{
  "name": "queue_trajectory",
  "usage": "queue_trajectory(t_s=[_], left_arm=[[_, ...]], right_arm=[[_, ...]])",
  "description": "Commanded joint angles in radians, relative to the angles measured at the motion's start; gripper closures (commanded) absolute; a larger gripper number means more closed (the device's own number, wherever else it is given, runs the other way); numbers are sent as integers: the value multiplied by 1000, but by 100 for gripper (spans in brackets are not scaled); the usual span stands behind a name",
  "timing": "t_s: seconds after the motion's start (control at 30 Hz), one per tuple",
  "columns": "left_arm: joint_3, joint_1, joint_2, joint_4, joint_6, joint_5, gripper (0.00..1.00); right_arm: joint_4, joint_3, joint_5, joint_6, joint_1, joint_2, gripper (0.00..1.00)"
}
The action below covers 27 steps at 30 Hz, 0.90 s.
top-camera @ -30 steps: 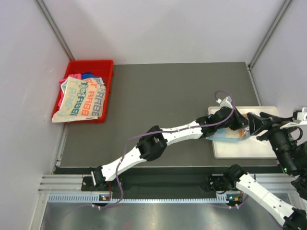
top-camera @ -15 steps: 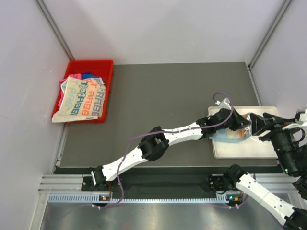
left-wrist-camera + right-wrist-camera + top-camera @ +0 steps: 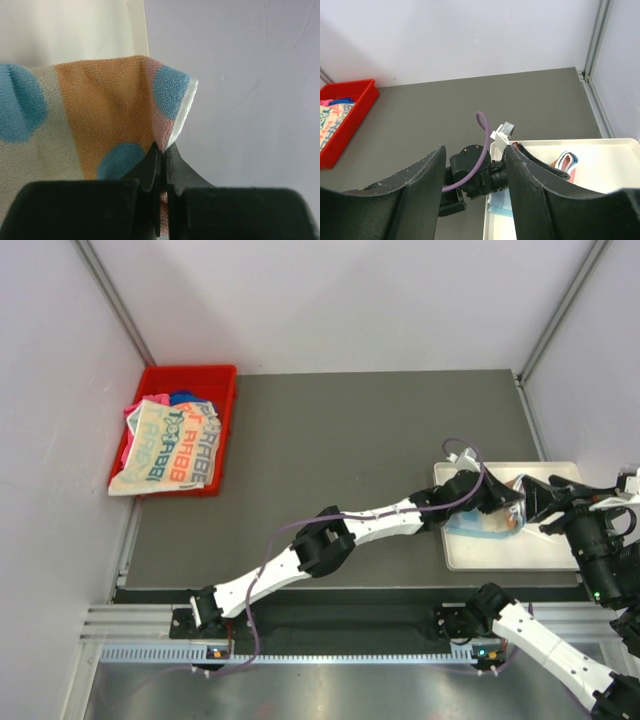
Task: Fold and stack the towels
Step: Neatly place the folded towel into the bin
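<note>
- Shifted slightly rightward, left pincer clamps the patterned towel by a raised corner.
- Far left, red bin holds lettered towel draped over its rim.
- Dark grey tabletop between, pale walls around.
- Right: white tray beneath the patterned towel; right pincer half-spread, holding nothing.

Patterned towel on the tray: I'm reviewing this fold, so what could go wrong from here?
1. The left tool pinches only a thin edge of the patterned towel, so it might slip free.
2. The open right tool sits high above the white tray, so the two tools could bump if the left one rises.
</note>
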Motion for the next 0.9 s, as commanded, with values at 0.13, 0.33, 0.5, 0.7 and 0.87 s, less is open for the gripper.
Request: queue_trajectory(t_s=[0.13, 0.33, 0.5, 0.7, 0.87], left_arm=[[42, 10, 7, 88, -23, -3, 96], [34, 15, 12, 98, -26, 43, 60], [28, 18, 12, 104, -26, 66, 52], [8, 22, -7, 128, -15, 99, 51], [-75, 35, -85, 144, 53, 129, 51]], right_arm=[[-6, 9, 12, -10, 15, 6, 49], [-6, 9, 6, 2, 17, 15, 50], [-8, 17, -5, 13, 17, 27, 50], [-12, 23, -6, 30, 17, 38, 50], [-12, 31, -16, 48, 17, 56, 50]])
